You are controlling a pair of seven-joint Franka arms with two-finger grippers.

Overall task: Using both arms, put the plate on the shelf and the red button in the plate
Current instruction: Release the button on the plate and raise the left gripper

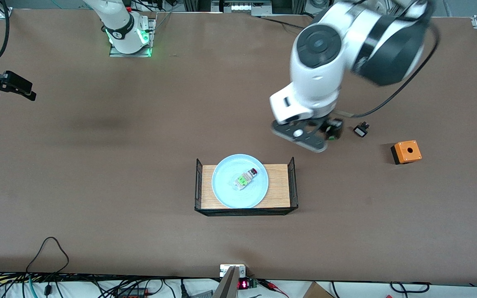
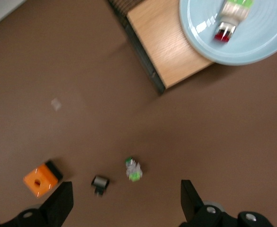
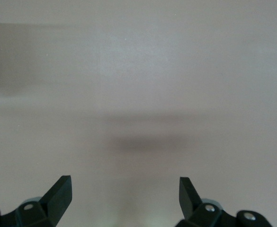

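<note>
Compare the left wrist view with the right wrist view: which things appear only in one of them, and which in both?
Only the left wrist view shows the plate holding the red button, the green-capped switch, the black switch and the orange box, under the open left gripper. Only the right wrist view shows the open right gripper over bare table. Both show the black rack and the brown tabletop.

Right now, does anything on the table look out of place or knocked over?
Nothing stands out. The red button lies on the plate, which sits centred on the wooden tray. Both end effectors, left and right, are open and empty.
</note>
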